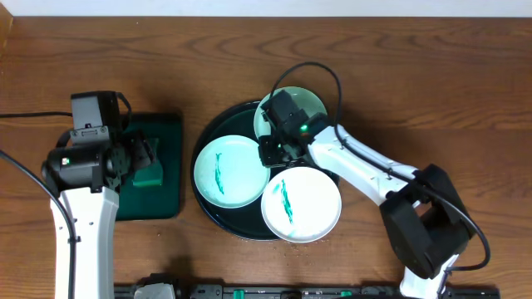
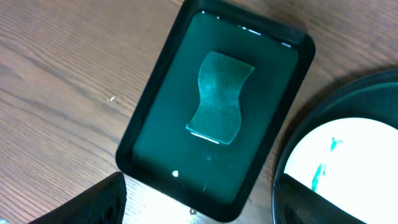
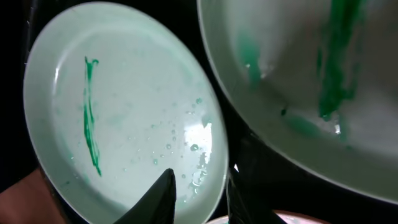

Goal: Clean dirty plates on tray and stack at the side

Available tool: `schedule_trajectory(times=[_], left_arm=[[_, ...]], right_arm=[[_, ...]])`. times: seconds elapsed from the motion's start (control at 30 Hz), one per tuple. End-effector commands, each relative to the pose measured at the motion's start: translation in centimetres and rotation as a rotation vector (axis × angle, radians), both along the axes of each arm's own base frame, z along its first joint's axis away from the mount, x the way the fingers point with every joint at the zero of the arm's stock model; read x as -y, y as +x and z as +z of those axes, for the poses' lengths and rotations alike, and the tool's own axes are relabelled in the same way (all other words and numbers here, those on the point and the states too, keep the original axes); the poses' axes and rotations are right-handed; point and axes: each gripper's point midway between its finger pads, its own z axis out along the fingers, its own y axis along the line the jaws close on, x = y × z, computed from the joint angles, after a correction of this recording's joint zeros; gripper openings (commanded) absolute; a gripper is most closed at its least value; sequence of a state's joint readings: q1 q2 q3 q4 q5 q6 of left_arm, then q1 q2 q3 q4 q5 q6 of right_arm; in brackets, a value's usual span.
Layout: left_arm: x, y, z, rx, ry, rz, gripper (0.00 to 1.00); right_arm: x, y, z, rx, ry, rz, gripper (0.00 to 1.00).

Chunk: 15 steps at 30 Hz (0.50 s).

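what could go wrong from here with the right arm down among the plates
1. The right gripper is open astride the rim of a plate beaded with droplets; a thin wet rim might slip when pinched.
2. The plates crowd together, and the front plate seems to overhang the rim of the black tray, so a nudge could tip it off.

The table (image 1: pixel 416 75) is warm brown wood with a long, streaky grain. The round tray (image 1: pixel 226 116) is black. On it, the plate at 9 o'clock (image 1: pixel 231 170) is pale mint and the plate at 5 o'clock (image 1: pixel 301 204) is whiter. Each carries a thin green streak down its middle. The plate at 12 o'clock (image 1: pixel 316 101) is mint, its middle hidden. The rectangular tray (image 2: pixel 149 106) is dark green, and its sponge (image 2: pixel 221 96) is a duller teal. The left arm (image 1: pixel 83 224) and the right arm (image 1: pixel 357 162) are white with black joints.
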State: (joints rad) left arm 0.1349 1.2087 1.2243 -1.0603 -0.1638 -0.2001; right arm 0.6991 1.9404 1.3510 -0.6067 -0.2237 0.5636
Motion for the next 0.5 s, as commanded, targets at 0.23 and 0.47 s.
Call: schedule_trajectory(times=[0.23, 0.47], left_arm=[[-0.4, 0.1, -0.7, -0.034, 0.001, 0.024, 0.77], [-0.4, 0.2, -1.2, -0.053, -0.001, 0.024, 0.77]], right_arm=[[-0.1, -0.3, -2.4, 0.009, -0.11, -0.038, 0.24], [-0.1, 0.1, -2.3, 0.028, -0.111, -0.045, 0.24]])
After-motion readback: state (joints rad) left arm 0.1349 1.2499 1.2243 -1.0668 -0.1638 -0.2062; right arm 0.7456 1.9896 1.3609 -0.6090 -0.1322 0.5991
